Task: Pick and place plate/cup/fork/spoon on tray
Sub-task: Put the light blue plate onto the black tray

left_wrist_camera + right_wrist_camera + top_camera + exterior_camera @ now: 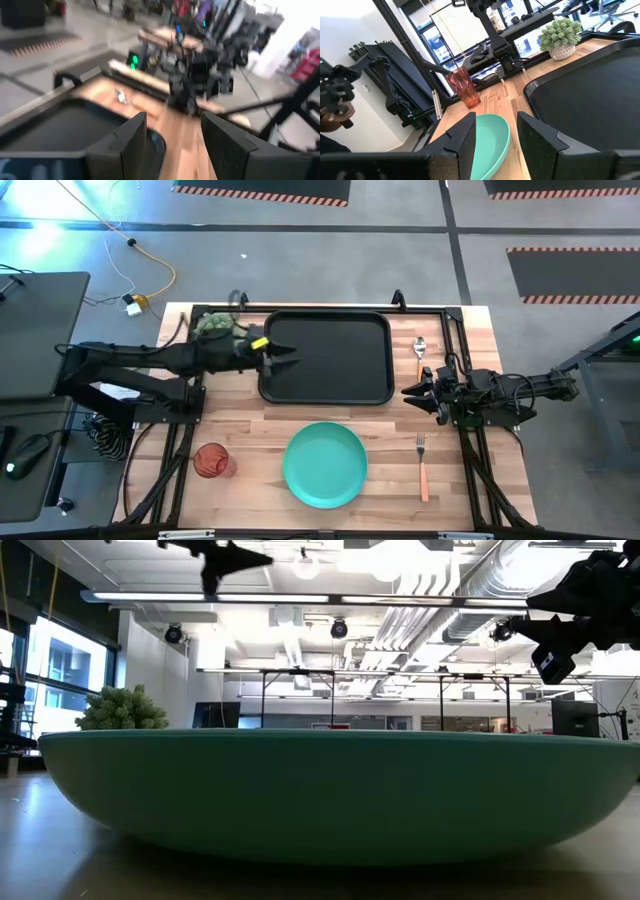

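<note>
Above tray (326,358) left edge: left tool (285,357) released, empty. Right tool (413,392) released, beside tray right edge, spoon (420,348) and fork (422,467) near. Plate (325,464), cup (210,461) on tabletop (250,430), untouched. Recommend: descend vertically, straddle plate rim, clench only after contact.

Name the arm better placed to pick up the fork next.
Right. Its open tool hangs beside the tray, on the fork's side of the table; the left tool, also open, is over the tray's far-left part, farther off.
</note>
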`<state>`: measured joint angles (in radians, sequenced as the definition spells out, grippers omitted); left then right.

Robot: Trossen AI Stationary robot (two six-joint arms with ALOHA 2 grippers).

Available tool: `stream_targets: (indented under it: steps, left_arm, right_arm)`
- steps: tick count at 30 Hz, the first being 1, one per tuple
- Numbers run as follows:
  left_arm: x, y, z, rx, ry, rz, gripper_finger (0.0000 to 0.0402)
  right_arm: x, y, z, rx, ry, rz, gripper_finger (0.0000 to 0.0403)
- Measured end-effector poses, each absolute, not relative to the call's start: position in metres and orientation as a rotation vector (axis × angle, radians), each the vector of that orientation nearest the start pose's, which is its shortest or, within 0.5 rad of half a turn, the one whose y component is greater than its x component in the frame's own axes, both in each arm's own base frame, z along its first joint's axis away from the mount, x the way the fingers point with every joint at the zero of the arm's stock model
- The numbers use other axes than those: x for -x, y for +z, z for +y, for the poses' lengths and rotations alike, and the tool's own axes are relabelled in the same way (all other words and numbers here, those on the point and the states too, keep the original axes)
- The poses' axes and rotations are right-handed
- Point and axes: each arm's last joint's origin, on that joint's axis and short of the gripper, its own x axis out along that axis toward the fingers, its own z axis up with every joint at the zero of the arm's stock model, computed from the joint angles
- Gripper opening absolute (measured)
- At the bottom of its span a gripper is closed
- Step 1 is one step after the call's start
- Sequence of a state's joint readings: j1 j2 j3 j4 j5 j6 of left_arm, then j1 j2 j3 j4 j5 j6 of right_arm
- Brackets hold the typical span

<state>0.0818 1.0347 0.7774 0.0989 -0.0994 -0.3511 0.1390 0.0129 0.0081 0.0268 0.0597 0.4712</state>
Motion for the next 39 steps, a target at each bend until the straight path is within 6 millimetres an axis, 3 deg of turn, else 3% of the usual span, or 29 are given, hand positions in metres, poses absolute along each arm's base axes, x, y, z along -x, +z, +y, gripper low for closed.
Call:
stream_targets:
  steps: [11,27,39]
  left_arm:
    - [-0.269,0.284,0.013,0.354,0.128,0.483,0.0170]
    - [-0.306,0.215,-0.021,0.260,0.067,0.753,0.0170]
    - [-0.317,0.172,-0.038,0.280,0.122,0.894,0.0170]
  right_arm:
    - [-0.097,0.168,0.012,-0.473,0.083,-0.003,0.0135]
    - [-0.097,0.168,0.012,-0.473,0.083,-0.002,0.0135]
    - [-0.097,0.168,0.012,-0.473,0.083,-0.003,0.0135]
